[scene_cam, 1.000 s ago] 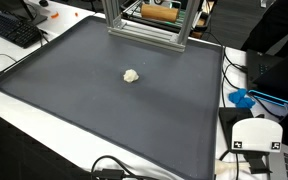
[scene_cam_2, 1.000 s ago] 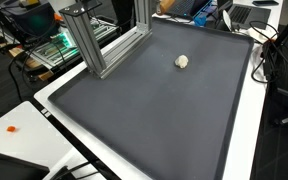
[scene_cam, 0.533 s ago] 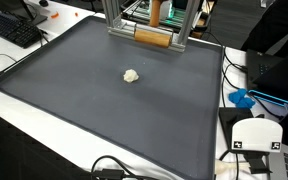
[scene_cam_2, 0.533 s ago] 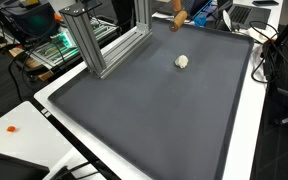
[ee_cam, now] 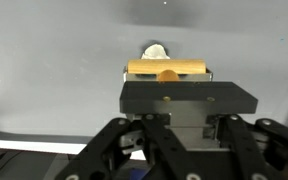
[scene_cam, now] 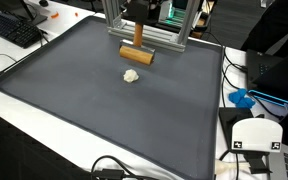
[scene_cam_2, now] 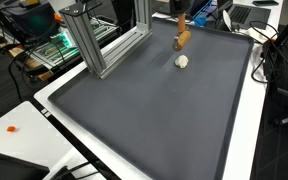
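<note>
The wooden roller hangs from its short stem, clamped between the shut fingers of the gripper. Its long axis runs from 9 to 3 o'clock in the wrist view. The small white lump peeks out at 12 o'clock just beyond it, a touch toward 11. In both exterior views the roller sits near the lump, which lies at 6 o'clock on the dark mat. They appear apart, not touching.

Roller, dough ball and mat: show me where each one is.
Roller [scene_cam: 134, 55]: an exterior view, middle of its wooden barrel.
Dough ball [scene_cam: 131, 75]: an exterior view, its top.
Mat [scene_cam: 94, 110]: an exterior view, bare middle.
</note>
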You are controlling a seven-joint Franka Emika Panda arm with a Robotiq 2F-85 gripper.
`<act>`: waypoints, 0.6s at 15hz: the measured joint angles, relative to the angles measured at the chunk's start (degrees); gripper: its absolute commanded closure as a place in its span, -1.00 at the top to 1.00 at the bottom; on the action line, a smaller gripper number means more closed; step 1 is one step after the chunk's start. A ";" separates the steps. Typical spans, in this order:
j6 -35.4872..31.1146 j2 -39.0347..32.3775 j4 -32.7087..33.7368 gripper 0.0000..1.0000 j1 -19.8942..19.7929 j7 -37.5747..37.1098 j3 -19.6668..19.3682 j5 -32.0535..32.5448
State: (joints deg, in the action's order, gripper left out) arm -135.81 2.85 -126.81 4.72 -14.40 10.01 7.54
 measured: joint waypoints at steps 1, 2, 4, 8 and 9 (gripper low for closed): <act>-0.15 -1.15 0.68 -0.57 0.00 -0.48 -0.32 0.52; -0.28 -2.24 1.28 -0.07 0.00 -0.82 -0.63 0.84; -0.31 -4.10 2.45 -0.07 0.01 -0.91 -1.15 0.89; -0.32 -5.31 3.46 -0.07 0.05 -0.91 -1.33 0.90; -0.32 -5.32 3.52 -0.57 0.06 -0.91 -1.33 0.90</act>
State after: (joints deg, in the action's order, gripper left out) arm -136.13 -2.47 -123.28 4.79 -15.31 8.68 8.44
